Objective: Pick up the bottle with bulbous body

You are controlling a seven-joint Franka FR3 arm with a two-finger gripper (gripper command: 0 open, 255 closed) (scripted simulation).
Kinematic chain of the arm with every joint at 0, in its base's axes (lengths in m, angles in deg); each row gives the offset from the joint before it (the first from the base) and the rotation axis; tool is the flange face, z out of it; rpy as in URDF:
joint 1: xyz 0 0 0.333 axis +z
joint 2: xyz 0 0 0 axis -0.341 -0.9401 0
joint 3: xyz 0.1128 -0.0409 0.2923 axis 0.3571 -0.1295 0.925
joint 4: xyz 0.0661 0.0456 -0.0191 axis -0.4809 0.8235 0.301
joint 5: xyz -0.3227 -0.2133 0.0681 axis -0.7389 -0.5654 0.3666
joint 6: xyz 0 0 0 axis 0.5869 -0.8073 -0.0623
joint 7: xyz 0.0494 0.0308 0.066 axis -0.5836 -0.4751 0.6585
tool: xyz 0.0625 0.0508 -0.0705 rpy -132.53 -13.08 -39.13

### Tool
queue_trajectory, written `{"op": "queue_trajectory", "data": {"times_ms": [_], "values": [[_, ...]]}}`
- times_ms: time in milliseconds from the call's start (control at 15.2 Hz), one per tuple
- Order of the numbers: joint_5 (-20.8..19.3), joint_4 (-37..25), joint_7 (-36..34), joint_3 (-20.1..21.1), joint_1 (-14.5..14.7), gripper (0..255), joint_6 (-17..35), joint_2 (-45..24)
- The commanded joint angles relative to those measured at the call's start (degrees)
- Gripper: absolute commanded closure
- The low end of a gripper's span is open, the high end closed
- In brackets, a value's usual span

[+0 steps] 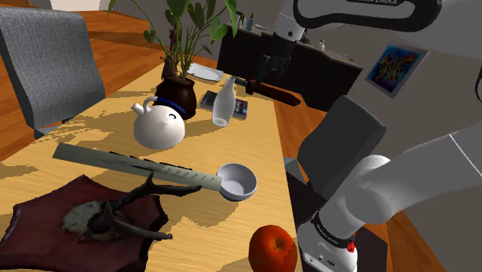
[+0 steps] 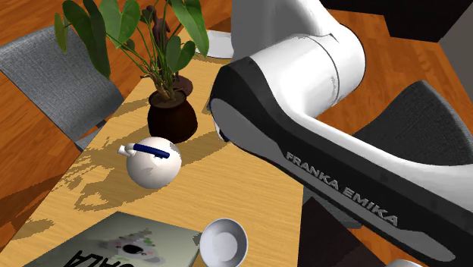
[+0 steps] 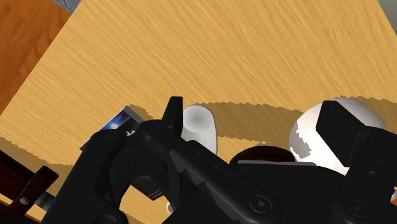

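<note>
table [image 1: 255, 147]: pale wood, long and narrow, and it's busy. orange-brown floor shows past both long edges.
bottle [image 1: 223, 102]: white, thin neck and a swelling body, lying on its side at the far end of the table. it sits just beside a small dark-covered book [image 1: 240, 108].
gripper [image 1: 274, 68]: hangs over the far end, to the shoulder view's right of the bottle and apart from it. the wrist view has the fingers spread wide, with the bottle between them, closer to one and touched by neither.
open room: bare wood runs from the bottle down to the bowl along the shoulder view's right-hand edge. that's the clear lane.
plant pot [image 1: 176, 91]: dark, near the bottle on the shoulder view's left, leaves fanning high over it.
teapot [image 1: 160, 124]: white with a blue handle, just in front of the pot.
bowl [image 1: 236, 181]: white, near the right-hand edge.
apple [image 1: 272, 249]: red, at the near corner by that same edge.
plaque [image 1: 77, 228]: dark red board with antlers, at the near end.
chair [image 1: 50, 62]: grey, tucked at the left edge.
writing: "franka emika" in white along the arm [image 2: 341, 186]. the koala book [image 2: 114, 243] shows "ala", cut off by the frame.
</note>
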Motion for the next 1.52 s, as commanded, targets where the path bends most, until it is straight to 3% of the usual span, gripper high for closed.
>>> {"op": "queue_trajectory", "data": {"times_ms": [0,528,1056,1452], "values": [[0.1,-2.5,1.5,-1.2,-0.3,0,2.1,-4.5],[2.6,-15.0,6.6,-4.5,-1.4,0,6.9,-21.3],[6.9,-33.4,11.5,-6.0,-3.8,0,6.8,-39.7],[7.3,-31.1,11.9,-6.0,-3.9,0,10.3,-41.0]]}}
